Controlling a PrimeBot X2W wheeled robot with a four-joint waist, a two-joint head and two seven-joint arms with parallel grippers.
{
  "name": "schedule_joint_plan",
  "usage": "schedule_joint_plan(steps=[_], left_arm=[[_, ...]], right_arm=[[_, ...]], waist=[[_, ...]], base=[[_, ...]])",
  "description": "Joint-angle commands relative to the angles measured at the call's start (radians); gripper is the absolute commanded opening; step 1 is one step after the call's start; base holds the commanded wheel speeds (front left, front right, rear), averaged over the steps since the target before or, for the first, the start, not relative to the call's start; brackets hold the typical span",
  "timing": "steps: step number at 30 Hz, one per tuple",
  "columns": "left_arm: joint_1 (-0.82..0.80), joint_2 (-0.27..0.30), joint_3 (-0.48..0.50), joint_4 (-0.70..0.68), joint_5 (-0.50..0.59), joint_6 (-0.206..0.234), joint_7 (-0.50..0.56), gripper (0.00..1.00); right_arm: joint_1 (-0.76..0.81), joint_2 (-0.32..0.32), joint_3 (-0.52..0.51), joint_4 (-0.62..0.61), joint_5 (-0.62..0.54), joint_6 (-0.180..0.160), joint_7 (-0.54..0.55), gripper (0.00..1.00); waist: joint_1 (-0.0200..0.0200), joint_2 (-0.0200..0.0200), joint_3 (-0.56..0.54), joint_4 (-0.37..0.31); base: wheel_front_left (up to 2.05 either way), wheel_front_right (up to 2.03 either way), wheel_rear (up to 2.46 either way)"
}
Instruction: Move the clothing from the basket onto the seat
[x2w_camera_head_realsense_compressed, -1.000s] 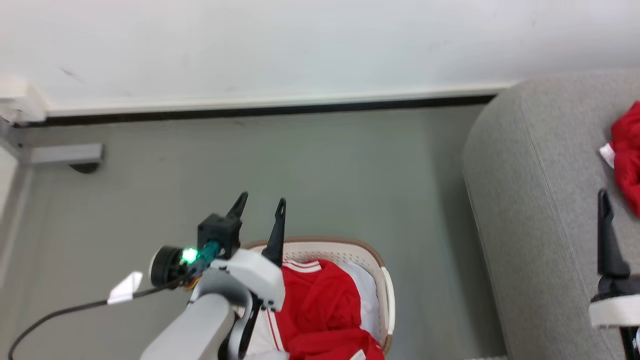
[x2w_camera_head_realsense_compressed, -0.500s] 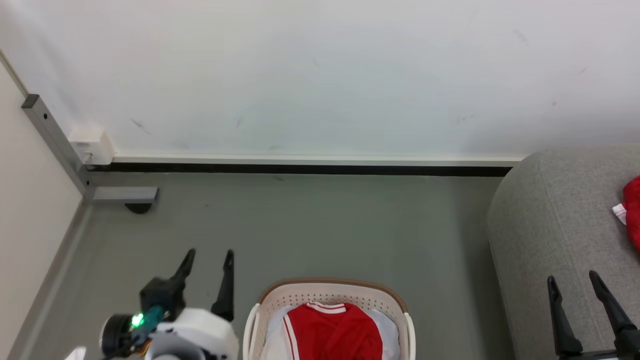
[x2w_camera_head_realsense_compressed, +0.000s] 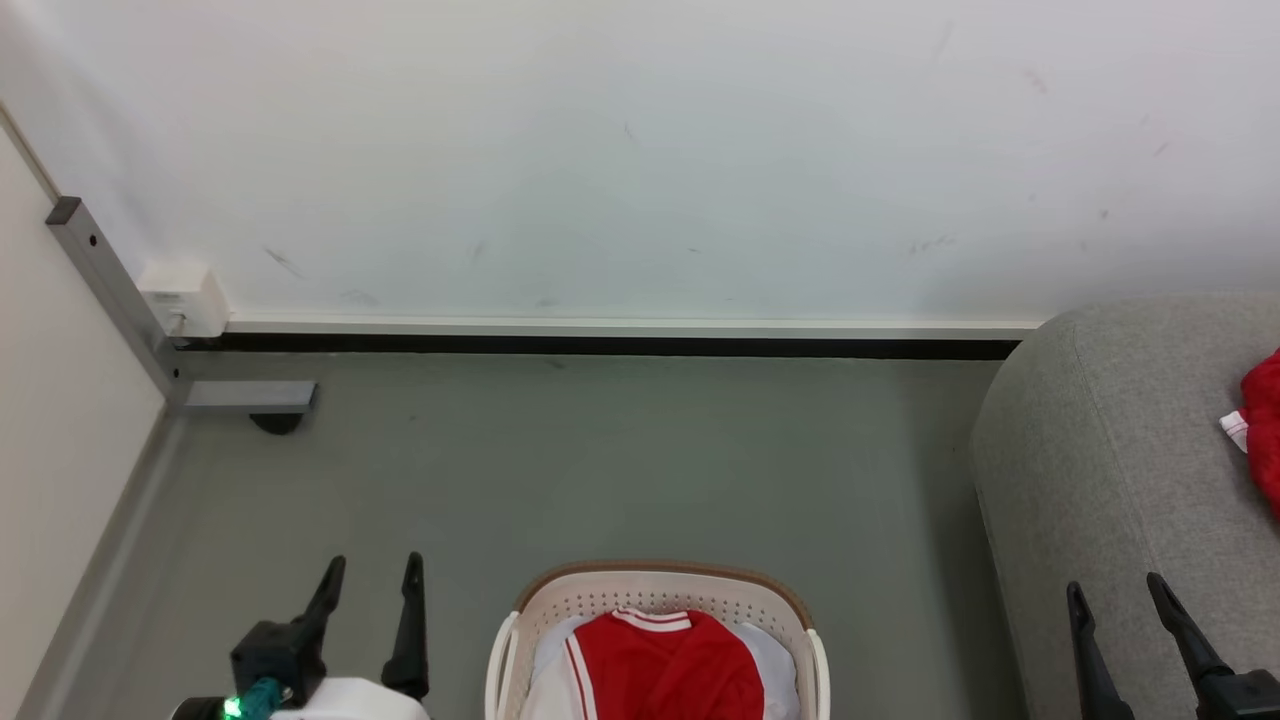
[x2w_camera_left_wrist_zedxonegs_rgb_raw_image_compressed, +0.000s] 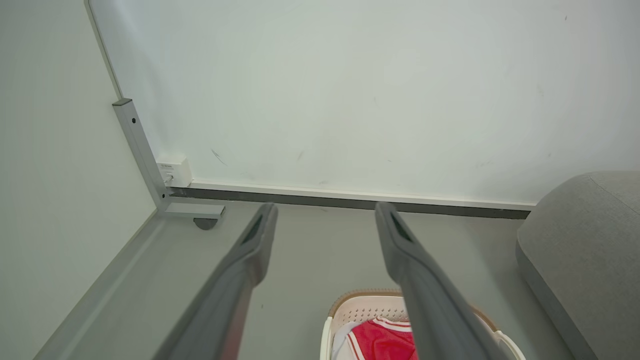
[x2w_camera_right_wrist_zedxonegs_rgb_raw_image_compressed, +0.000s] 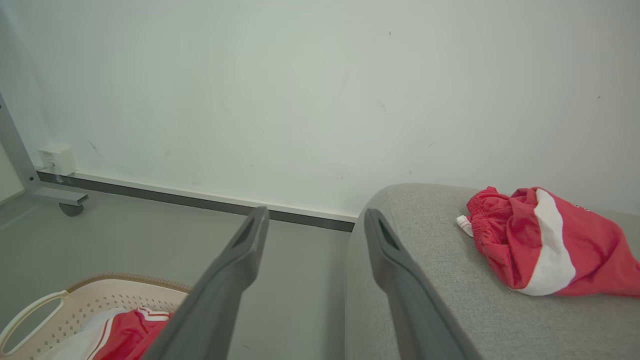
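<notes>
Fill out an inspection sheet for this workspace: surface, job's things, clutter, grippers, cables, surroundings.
Surface: smooth grey floor.
Job's things: basket stands on the floor and holds the red clothing over white fabric; a second red garment lies on the seat.
Clutter: nothing seen.
Grippers: left gripper open, left of the basket, holding nothing; right gripper open, over the seat's front, holding nothing.
Cables: nothing seen.
Surroundings: white wall, dark baseboard, grey metal frame with a caster, small white wall box.
</notes>
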Motion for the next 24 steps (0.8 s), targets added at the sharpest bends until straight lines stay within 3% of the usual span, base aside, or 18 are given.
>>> schedule_joint_plan(steps=[1,11,17,24], left_arm=[[0.015,-0.009,0.016,0.005,0.021,-0.010,-0.001,1.00],[-0.024,-0.075,0.072,0.019,0.106,-0.076,-0.001,1.00],[-0.135,-0.111,-0.007,0.143,0.145,-0.125,0.014,1.00],[-0.293,-0.150,-0.085,0.288,0.185,-0.121,0.104,1.00]], right_arm=[[-0.009,-0.003,0.000,0.006,0.006,-0.003,0.001,1.00],[-0.057,-0.020,0.008,-0.025,0.020,-0.003,0.001,1.00],[-0.105,-0.029,0.000,-0.052,0.034,-0.003,0.001,1.00],[-0.166,-0.032,0.012,-0.078,0.048,-0.003,0.001,1.00]], waist=[[0.0001,0.0000,0.001,-0.001],[0.0001,0.0000,0.069,-0.033],[0.0001,0.0000,0.176,-0.067],[0.0001,0.0000,0.293,-0.112]], base=[[0.00,0.00,0.00],[0.00,0.00,0.00],[0.00,0.00,0.00],[0.00,0.00,0.00]])
